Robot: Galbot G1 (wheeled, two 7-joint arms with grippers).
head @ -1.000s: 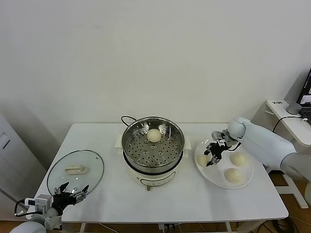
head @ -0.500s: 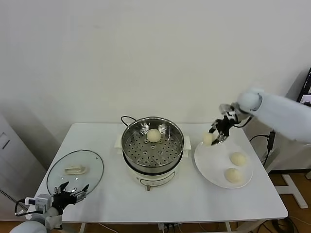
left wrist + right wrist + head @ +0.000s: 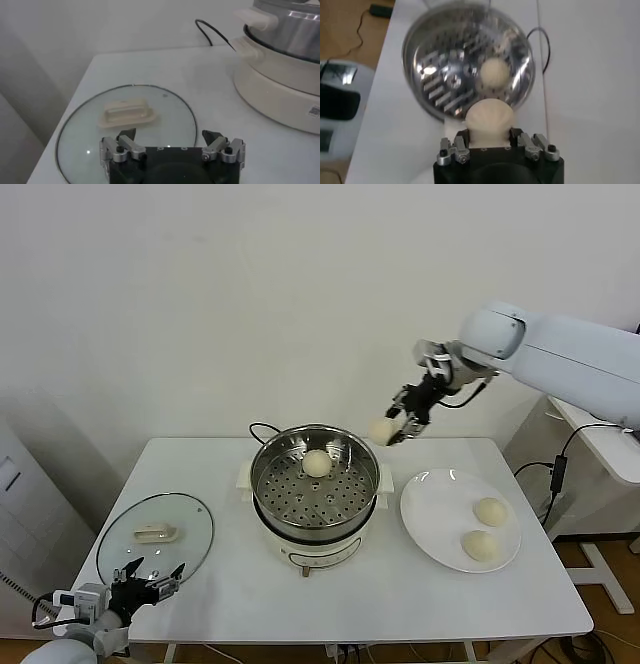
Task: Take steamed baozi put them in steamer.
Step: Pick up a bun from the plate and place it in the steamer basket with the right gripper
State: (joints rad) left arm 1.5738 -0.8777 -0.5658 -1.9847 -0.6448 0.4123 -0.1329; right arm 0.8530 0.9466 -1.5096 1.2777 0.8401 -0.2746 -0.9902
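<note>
- Carrying one steamed baozi (image 3: 381, 429) in the air, the right hand (image 3: 397, 427) hangs just past the far right rim of the steamer (image 3: 315, 481), its jaws narrowed onto the bun's two sides; the right wrist view shows the bun (image 3: 489, 121) seated between the fingers with the basket below.
- Judging by its look, the bun is light, soft and easily dented, so a gentle squeeze across its widest part suits it best; a hard pinch would likely crease the skin.
- Its surface appears smooth and matte rather than slick, so slipping seems a small risk while the grip sits at mid-height.
- Each bun is round, cream-white and much smaller than the plate (image 3: 436, 536).
- One bun (image 3: 316, 463) already lies on the perforated floor toward the back of the steamer; two more (image 3: 490, 511) (image 3: 479, 545) rest on the plate, at the right side of the surface (image 3: 400, 604).
- The left hand (image 3: 143, 581) waits low at the front left corner, jaws spread wide and empty, just in front of the glass lid (image 3: 155, 535).
</note>
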